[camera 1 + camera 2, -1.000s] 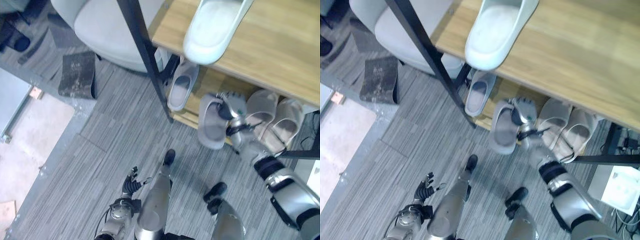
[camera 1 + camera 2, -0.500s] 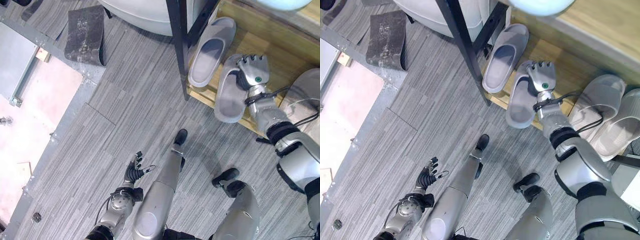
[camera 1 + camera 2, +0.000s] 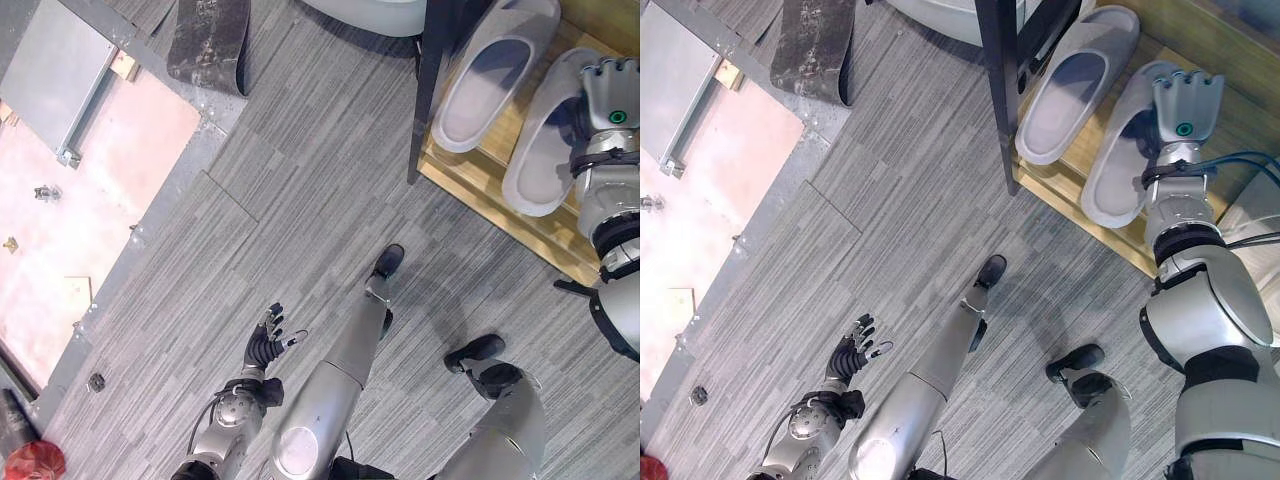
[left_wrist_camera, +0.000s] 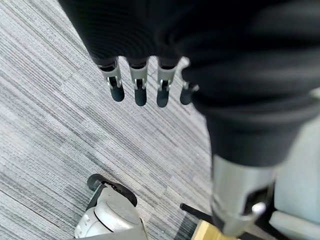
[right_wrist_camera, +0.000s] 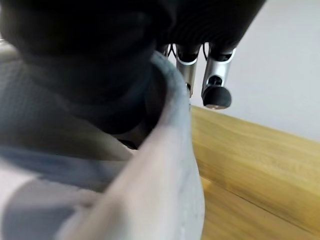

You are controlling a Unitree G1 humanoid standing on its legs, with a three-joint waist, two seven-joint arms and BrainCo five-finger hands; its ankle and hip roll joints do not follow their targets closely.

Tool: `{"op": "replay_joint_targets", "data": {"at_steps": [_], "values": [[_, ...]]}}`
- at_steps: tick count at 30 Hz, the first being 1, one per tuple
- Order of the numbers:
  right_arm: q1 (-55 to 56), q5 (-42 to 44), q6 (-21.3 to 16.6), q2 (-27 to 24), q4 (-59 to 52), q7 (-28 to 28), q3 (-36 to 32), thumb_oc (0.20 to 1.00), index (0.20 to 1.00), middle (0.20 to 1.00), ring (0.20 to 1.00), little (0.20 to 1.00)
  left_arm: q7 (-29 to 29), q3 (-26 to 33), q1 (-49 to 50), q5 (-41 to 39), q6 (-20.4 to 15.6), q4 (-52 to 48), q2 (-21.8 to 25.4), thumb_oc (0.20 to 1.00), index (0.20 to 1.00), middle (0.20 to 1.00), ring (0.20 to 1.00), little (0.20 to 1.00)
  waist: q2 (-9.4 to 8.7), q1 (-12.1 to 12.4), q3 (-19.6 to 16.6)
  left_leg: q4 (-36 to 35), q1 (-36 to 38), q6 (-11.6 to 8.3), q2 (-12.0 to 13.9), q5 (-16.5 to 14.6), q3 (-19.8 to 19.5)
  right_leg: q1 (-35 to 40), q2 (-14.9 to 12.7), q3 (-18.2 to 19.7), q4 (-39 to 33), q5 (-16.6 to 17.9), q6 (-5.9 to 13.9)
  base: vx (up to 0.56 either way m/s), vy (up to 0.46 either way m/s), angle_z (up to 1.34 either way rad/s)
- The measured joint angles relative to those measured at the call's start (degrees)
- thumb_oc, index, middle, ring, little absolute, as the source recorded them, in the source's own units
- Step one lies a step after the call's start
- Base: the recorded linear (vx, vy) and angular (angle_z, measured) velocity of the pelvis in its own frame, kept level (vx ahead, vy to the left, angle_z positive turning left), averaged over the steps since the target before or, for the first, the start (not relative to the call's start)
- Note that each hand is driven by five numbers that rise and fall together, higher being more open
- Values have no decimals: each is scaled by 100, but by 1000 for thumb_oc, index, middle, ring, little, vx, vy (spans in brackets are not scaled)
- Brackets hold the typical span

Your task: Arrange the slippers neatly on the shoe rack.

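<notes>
Two grey foam slippers [image 3: 1072, 93] lie parallel on the wooden bottom shelf [image 3: 1095, 225]; right hand [image 3: 1185, 105] grasps the nearer slipper [image 3: 1127, 150], left hand [image 3: 852, 354] hangs released.

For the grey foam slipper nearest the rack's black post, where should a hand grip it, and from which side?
Likely the heel end of the grey foam slipper, which rests on the wooden bottom shelf just inside its front edge, approached from the open front. Its toe points inward, the black post crowds one side, and the other grey slipper under the right hand crowds the other.

Silver-grey arms, dark ribbed wrist covers, silver dark-tipped fingers [image 4: 117, 93].
</notes>
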Motion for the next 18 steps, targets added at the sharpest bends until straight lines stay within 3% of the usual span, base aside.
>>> {"op": "replay_joint_targets", "data": {"at_steps": [7, 10, 15, 18], "values": [[-201, 953, -127, 70, 25, 211, -319, 1000, 1000, 1000, 1000, 1000, 10, 17, -106, -5, -6, -113, -90, 1000, 1000, 1000, 1000, 1000, 3, -106, -3, 82, 2, 67, 5, 155, 24, 50, 15, 23, -9, 20, 11, 34, -6, -3], [-229, 1459, -179, 331, -155, 187, -685, 1000, 1000, 1000, 1000, 1000, 50, 14, -204, -8, -5, 3, -192, 1000, 1000, 1000, 1000, 1000, 2, -255, -3, -20, 209, 73, 82, 195, 38, 298, 115, -44, -216, 120, 109, 15, -5, -5], [180, 2065, -365, 1017, -1105, 95, -1273, 1000, 1000, 1000, 1000, 1000, 154, 8, -303, -7, -4, 248, -217, 1000, 1000, 1000, 1000, 1000, 1, -476, -4, -500, 640, 59, 224, 347, 48, 589, 315, -38, -627, 290, 102, 11, -11, -14], [399, 2222, -364, 1162, -1701, -18, -1299, 1000, 1000, 1000, 1000, 1000, 261, 16, -335, -6, 2, 338, -260, 1000, 1000, 1000, 1000, 1000, -4, -621, -10, -739, 729, 43, 333, 406, 25, 607, 412, -90, -734, 317, 28, 23, -36, -5]]}}
